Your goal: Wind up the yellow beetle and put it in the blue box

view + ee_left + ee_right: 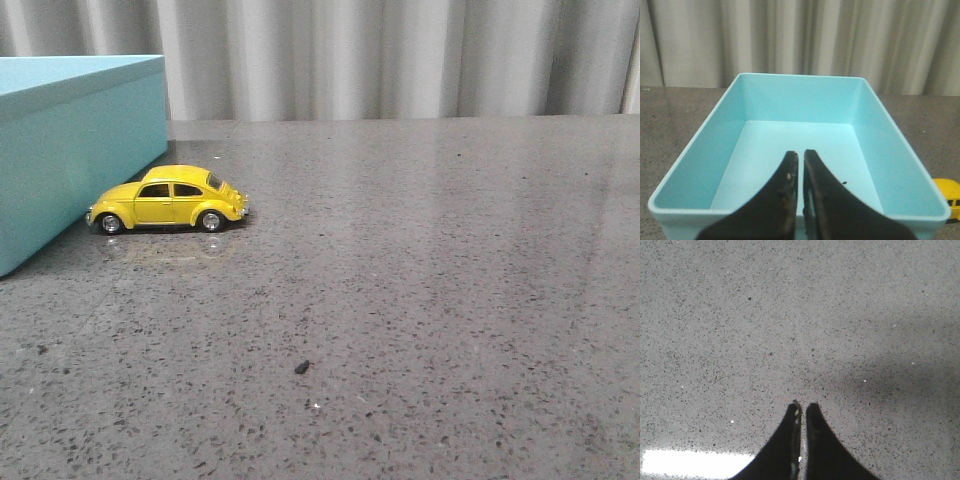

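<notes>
Grey speckled stone-look tabletop (420, 300) fills most of the front view, glossy, with pale pleated curtain (400, 55) hanging behind its far edge.

Large light turquoise-blue rectangular box (70, 140), smooth matte sides, sits at the far left of the table in the front view, partly cut off by the frame. The left wrist view looks down into it (795, 140): open top, rounded rim, interior bare apart from a few tiny dark specks on the floor.

Small glossy yellow VW Beetle toy car (168, 200), dark windows, silver bumpers, black wheels with silver hubs, stands upright on all wheels on the table, side-on to the front camera. It is outside the box, just beside the box's right side wall, one end of the car very close to or touching the wall; cannot tell which. In the left wrist view a sliver of the car (949, 194) shows past the box's corner.

Left gripper (801, 157), black curved fingers, tips pressed nearly together, holding nothing, hovering over the box's near rim.

Right gripper (803, 409), same black fingers, also together and holding nothing, above bare tabletop.

Small dark speck (301, 367) lies on the table, well apart from the car.
</notes>
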Available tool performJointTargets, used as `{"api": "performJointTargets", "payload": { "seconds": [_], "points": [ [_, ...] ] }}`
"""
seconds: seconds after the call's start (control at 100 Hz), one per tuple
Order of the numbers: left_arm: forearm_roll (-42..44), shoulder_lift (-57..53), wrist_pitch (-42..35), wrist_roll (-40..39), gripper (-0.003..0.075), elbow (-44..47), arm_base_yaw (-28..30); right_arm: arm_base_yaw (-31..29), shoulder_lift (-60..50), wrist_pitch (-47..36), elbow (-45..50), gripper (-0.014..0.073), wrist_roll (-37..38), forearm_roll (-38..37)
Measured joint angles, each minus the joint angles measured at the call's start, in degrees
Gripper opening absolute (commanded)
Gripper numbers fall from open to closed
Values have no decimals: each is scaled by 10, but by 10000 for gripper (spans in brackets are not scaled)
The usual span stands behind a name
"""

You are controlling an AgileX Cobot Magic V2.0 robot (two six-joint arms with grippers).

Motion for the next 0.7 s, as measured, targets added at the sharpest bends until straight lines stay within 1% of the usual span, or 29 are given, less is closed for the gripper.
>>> {"api": "performJointTargets", "payload": {
  "seconds": [0.14,0.21,0.26,0.31,0.36,0.38,0.43,0.5,0.57,0.7],
  "points": [
    [-1,54,23,5,-19,-58,-38,0,0,0,0,-61,-4,4],
    [-1,89,37,23,6,-88,-62,0,0,0,0,-61,-9,12],
    [-1,115,43,39,50,-107,-80,0,0,0,0,-61,-11,15],
    [-1,140,45,50,111,-125,-98,0,0,0,0,-61,-14,17],
    [-1,168,45,56,202,-140,-115,0,0,0,0,-61,-16,17],
    [-1,175,45,60,227,-146,-122,0,0,0,0,-61,-17,17],
    [-1,201,45,69,328,-160,-138,0,-3,0,0,-61,-17,17],
    [-1,232,45,80,430,-181,-159,0,-8,0,0,-61,-18,17],
    [1,259,45,84,484,-202,-175,0,-17,0,1,-61,-20,17],
    [3,314,47,106,494,-242,-192,0,-37,0,1,-61,-20,17]
  ]
}}
